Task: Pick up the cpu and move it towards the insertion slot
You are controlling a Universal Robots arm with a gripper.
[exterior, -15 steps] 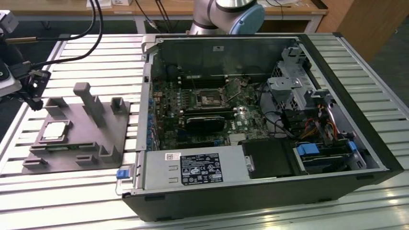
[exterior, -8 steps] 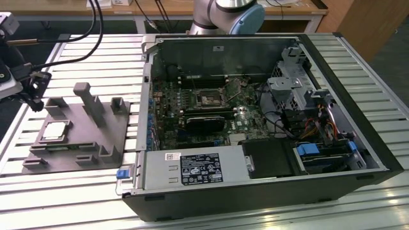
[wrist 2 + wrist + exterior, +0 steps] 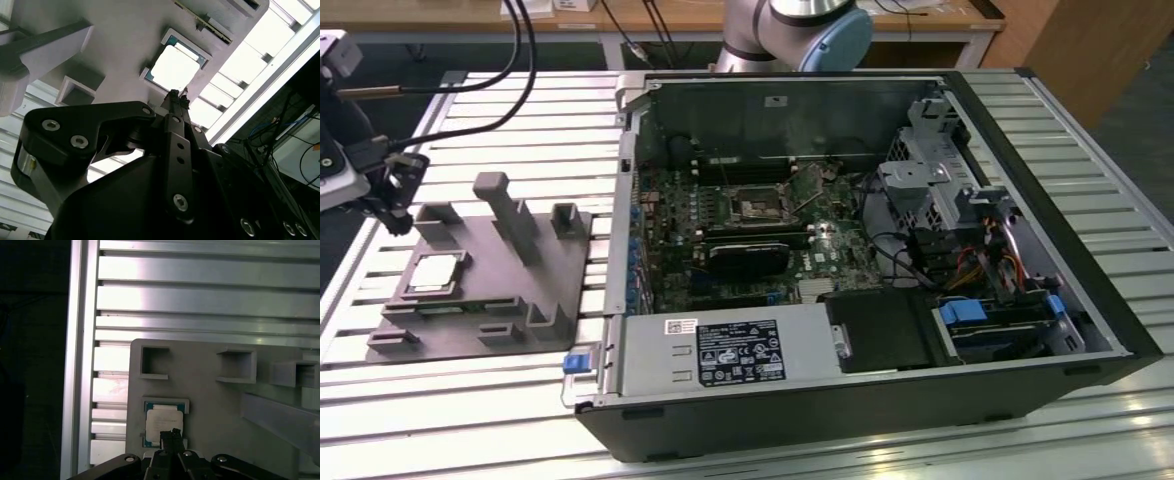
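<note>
Cpu [image 3: 436, 272] lying flat, silvery top up, in a shallow square pocket of the grey fixture [image 3: 554, 300], framed by the pocket's raised lip, a teal rim showing around the metal. Not lifted. Around it on the same fixture, upright posts and several small square recesses with raised walls.

Just above, the gripper [image 3: 174, 96], black, fingers pinched together with no gap at the tips and nothing between them (tips lined up over one edge of the chip in both wrist views; contact impossible to tell).

Fixture resting on a slatted aluminium table [image 3: 467, 430], toward the exterior view's left.

Well apart, toward the exterior view's right, an open computer case [image 3: 854, 415] lying on its side. Holds a green motherboard [image 3: 821, 255], and set into that board the insertion slot [image 3: 758, 207], a square silver frame with a dark centre. Just beside the slot, a longer black rectangular component [image 3: 747, 258]. Also inside the case: a labelled metal power supply box [image 3: 720, 355], a grey drive cage [image 3: 921, 190] and bundled cables [image 3: 974, 265].
</note>
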